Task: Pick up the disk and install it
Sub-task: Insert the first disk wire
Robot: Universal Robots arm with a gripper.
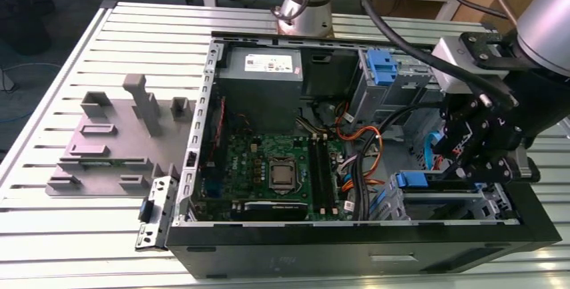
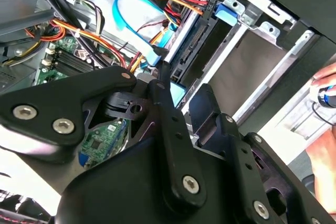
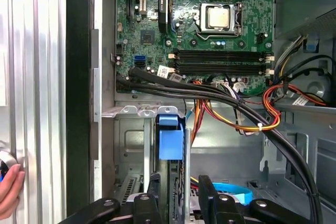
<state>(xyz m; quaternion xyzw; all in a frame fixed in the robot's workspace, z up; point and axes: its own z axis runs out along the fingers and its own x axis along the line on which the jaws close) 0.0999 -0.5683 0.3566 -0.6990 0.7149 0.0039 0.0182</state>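
Blue-framed silver hard disk stands edge-on in the grey metal drive cage, between the black fingers, spread apart around it.

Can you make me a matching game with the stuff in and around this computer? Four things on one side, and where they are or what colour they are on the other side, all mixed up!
Things
1. disk
2. circuit board
3. power box
4. grey holder

Clues
A. green, lying flat inside the computer case
B. outside the case, on the table
C. wears a white sticker, in a corner of the case
D. blue frame, standing on edge in the metal cage

Pairs: 1-D, 2-A, 3-C, 4-B
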